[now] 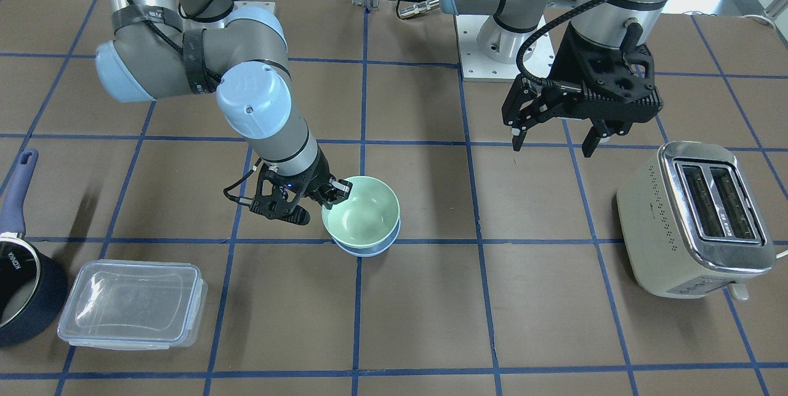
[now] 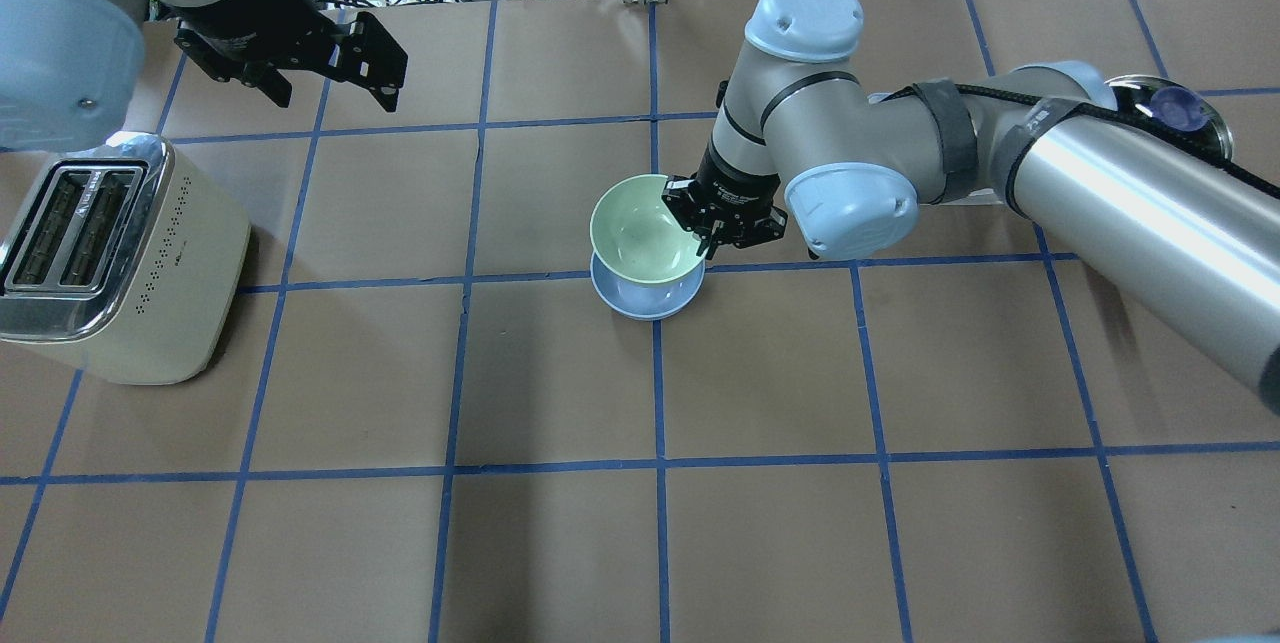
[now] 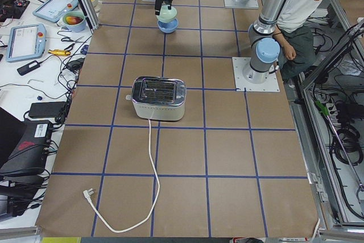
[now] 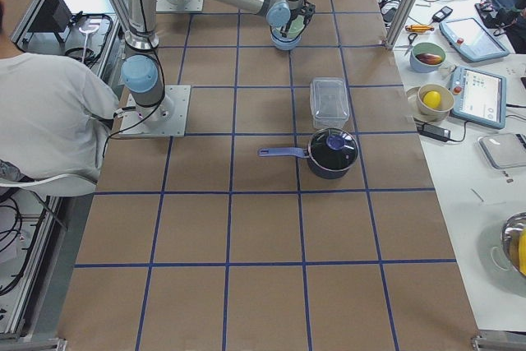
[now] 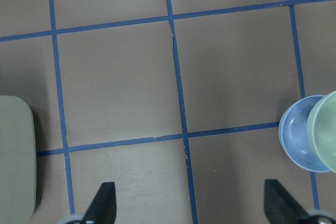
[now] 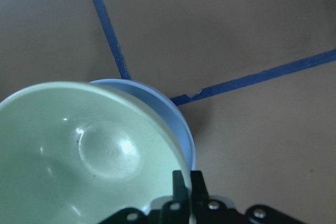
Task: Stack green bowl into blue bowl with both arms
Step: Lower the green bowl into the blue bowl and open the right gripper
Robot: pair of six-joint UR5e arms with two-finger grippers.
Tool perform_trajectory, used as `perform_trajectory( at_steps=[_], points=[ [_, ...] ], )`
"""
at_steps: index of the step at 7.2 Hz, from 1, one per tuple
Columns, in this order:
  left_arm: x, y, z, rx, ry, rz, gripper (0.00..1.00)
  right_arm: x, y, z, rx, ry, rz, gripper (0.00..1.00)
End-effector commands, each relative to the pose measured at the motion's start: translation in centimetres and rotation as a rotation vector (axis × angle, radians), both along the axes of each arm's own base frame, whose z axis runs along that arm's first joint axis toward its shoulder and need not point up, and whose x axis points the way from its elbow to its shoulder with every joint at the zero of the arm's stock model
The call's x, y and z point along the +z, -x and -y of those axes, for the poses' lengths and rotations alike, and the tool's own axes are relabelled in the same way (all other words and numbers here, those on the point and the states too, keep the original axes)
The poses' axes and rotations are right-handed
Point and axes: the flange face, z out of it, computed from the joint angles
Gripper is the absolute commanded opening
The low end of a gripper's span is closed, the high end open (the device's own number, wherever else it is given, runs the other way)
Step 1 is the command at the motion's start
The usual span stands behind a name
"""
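Observation:
The green bowl (image 1: 363,211) is held just above the blue bowl (image 1: 369,249) near the table's middle, with only the blue rim showing under it. My right gripper (image 1: 335,191) is shut on the green bowl's rim (image 6: 79,150), one finger inside and one outside, with the blue bowl (image 6: 176,116) just below. In the overhead view the right gripper (image 2: 712,223) is at the right edge of the green bowl (image 2: 640,228), above the blue bowl (image 2: 645,298). My left gripper (image 2: 330,93) is open and empty, high and far from the bowls; it also shows in the left wrist view (image 5: 190,203).
A cream toaster (image 1: 695,217) stands on my left side, below the left gripper. A clear lidded container (image 1: 132,303) and a dark navy saucepan (image 1: 24,285) stand on my right side. A person sits by the arm bases (image 3: 301,4).

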Motion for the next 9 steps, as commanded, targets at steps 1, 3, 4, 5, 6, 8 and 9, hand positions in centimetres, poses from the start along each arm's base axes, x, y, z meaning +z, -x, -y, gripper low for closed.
perform_trajectory(
  at_steps=[1,3,4,5,6,8,9],
  points=[
    [0.2,-0.1,-0.2,-0.001,0.014,0.011,1.0,-1.1,-0.3,0.2,0.032,0.0,-0.008,0.0],
    [-1.1,0.1,-0.5,-0.002,-0.01,0.0,1.0,-1.7,-0.4,0.5,0.027,-0.008,-0.005,0.97],
    [-1.5,0.1,-0.8,-0.002,-0.014,-0.001,1.0,-1.3,-0.3,0.7,0.033,0.0,-0.013,1.0],
    [-1.4,0.1,-0.8,-0.004,-0.011,0.0,1.0,1.1,1.2,1.6,0.011,0.021,-0.012,1.0],
    [-1.4,0.1,-0.8,-0.004,-0.011,0.0,1.0,5.8,3.2,1.9,0.012,0.012,-0.041,1.0],
    [-1.5,0.1,-1.0,-0.001,-0.014,-0.001,1.0,16.1,8.7,2.4,0.154,0.038,-0.088,1.0],
    [-1.5,0.1,-1.0,-0.001,-0.014,-0.001,1.0,19.6,12.1,2.2,0.186,-0.014,-0.117,1.0]
  ],
)
